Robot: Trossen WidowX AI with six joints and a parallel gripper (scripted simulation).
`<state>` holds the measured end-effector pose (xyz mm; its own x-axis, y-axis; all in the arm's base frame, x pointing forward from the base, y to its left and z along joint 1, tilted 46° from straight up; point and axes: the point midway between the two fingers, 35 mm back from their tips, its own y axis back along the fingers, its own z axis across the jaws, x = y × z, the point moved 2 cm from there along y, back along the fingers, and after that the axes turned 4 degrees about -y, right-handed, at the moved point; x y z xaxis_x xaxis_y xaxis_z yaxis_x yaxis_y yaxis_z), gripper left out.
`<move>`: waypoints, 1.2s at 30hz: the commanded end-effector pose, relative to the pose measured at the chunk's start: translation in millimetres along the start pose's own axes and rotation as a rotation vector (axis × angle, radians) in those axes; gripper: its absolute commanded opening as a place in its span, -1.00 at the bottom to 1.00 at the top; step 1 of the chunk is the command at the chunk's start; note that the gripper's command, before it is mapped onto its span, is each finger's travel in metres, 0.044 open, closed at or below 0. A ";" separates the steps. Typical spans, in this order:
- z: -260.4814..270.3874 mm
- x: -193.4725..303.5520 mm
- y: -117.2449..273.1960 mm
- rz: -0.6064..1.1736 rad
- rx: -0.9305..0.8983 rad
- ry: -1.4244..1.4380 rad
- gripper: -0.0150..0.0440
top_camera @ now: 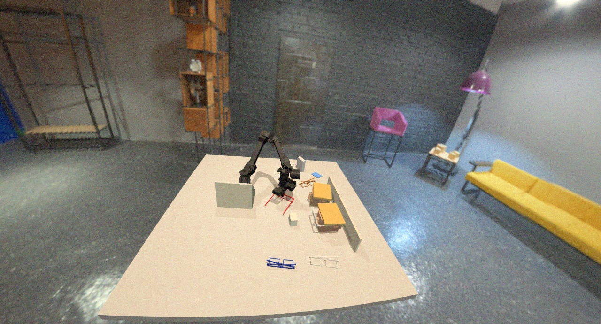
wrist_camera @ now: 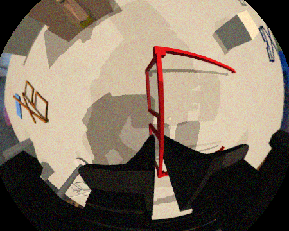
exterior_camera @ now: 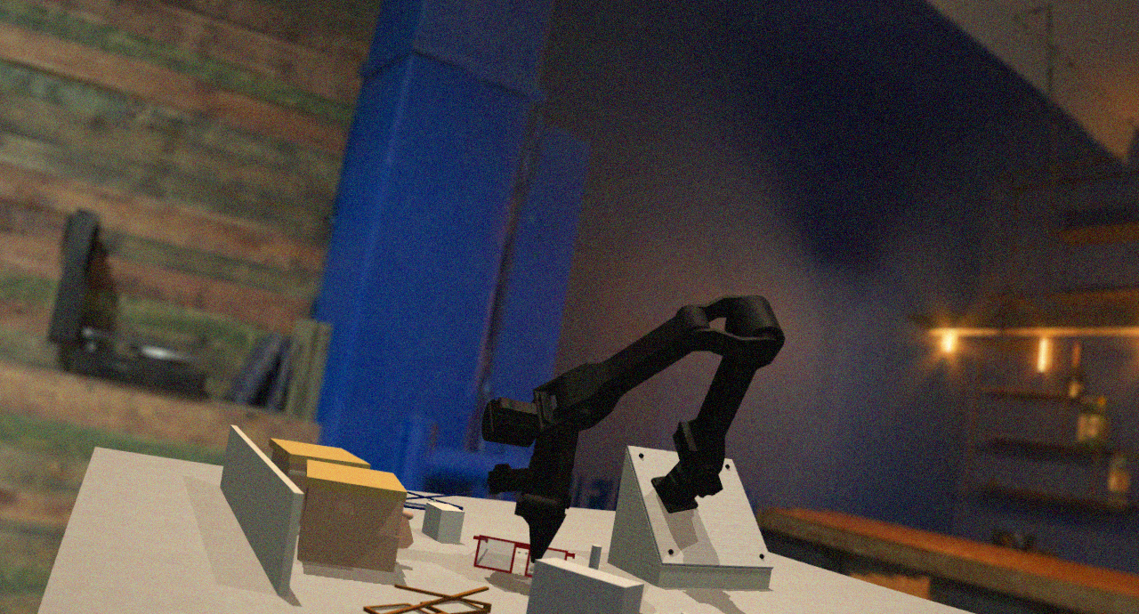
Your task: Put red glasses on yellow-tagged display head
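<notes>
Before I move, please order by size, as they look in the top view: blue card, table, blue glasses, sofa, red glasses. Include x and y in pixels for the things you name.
1. Table (top_camera: 201, 255) (exterior_camera: 127, 514) (wrist_camera: 253, 112)
2. Sofa (top_camera: 542, 206)
3. Red glasses (top_camera: 288, 207) (exterior_camera: 512, 559) (wrist_camera: 161, 106) and blue glasses (top_camera: 280, 266) (exterior_camera: 433, 496) (wrist_camera: 264, 40): similar width, nearness differs, so unsure
4. Blue card (top_camera: 316, 174) (wrist_camera: 18, 106)

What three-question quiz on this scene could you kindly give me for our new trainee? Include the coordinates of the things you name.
1. Multiple choice: which glasses lie closest to the flat blue piece (top_camera: 316, 174) (wrist_camera: 18, 106)?
A) the dark blue pair
B) the brown-orange pair (top_camera: 308, 181) (exterior_camera: 433, 597) (wrist_camera: 29, 107)
C) the white pair at the far end from the arm
2. True or false: the red glasses (top_camera: 288, 206) (exterior_camera: 512, 557) (wrist_camera: 161, 96) have both temples folded across the front.
3. Fill in the blank: the hand (top_camera: 277, 194) (exterior_camera: 535, 559) (wrist_camera: 156, 137) is closed on the ____ of the red glasses, not on a temple.

Key: 1. B; 2. False; 3. front frame.
</notes>
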<state>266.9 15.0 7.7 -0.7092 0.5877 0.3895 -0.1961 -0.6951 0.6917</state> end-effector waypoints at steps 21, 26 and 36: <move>-2.2 -7.2 73.0 -0.001 0.011 -0.006 -0.49; -4.1 -6.3 97.2 0.004 0.006 -0.007 -0.49; -13.4 -12.4 103.7 -0.010 -0.023 0.101 -0.49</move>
<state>248.1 -64.1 68.9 -0.7407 0.5704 0.3548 -0.2050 -0.6950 0.6892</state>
